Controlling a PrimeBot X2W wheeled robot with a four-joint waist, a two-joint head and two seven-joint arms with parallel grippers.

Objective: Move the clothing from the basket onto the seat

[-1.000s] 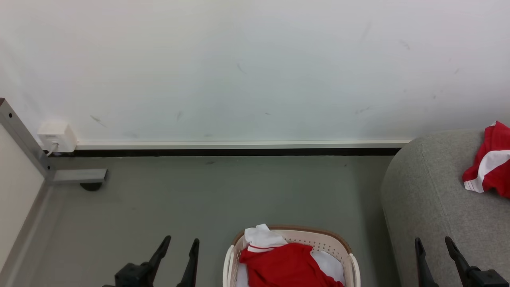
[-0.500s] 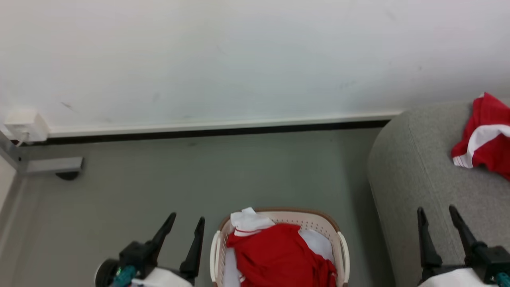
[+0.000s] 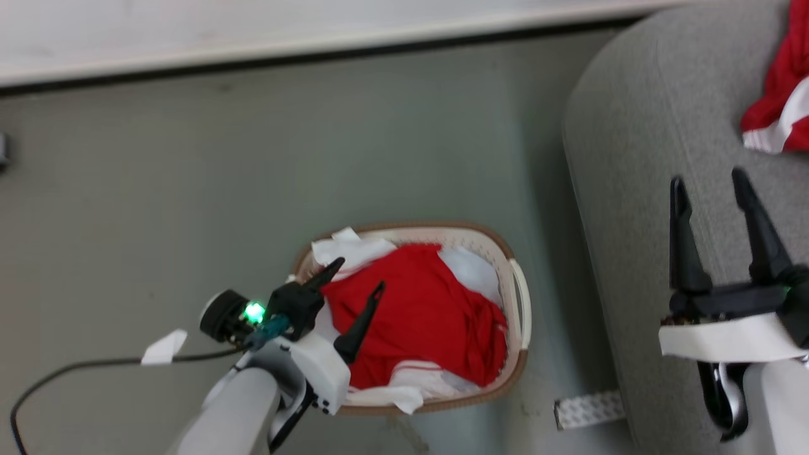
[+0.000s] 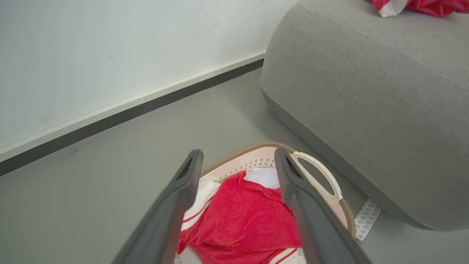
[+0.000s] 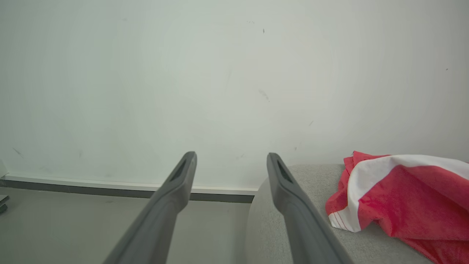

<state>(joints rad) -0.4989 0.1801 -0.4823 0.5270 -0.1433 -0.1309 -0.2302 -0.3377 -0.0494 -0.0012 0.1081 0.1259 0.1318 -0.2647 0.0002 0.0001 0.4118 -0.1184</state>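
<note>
Your left gripper (image 3: pixel 361 273) hung over the near-left part of the basket (image 3: pixel 515 303), its two dark fingers spread wide with nothing between them. The clothing (image 3: pixel 417 309) lay heaped inside the basket, directly under and just beyond those fingertips: red cloth on top, white fabric spilling over the far-left rim, striped trim at the near side. I could not tell whether the tips touched the fabric. In the left wrist view the red cloth showed through the gap between the fingers.

The pale left forearm slanted up from the near left, pointing to the far right, with a dark cable (image 3: pixel 95 366) running off to the left from the wrist. Your right gripper (image 3: pixel 708 177) hovered over the left end of the seat (image 3: pixel 632 158), fingers pointing far, likewise parted and empty.

The seat stood just right of the basket, with a narrow strip of floor (image 3: pixel 253 158) between them. You had open floor left of the basket and beyond it as far as the skirting board (image 3: pixel 253 60). A second red-and-white garment (image 3: pixel 777 95) lay on the seat at the far right, and a white patterned strip (image 3: pixel 588 409) lay at the seat's foot
</note>
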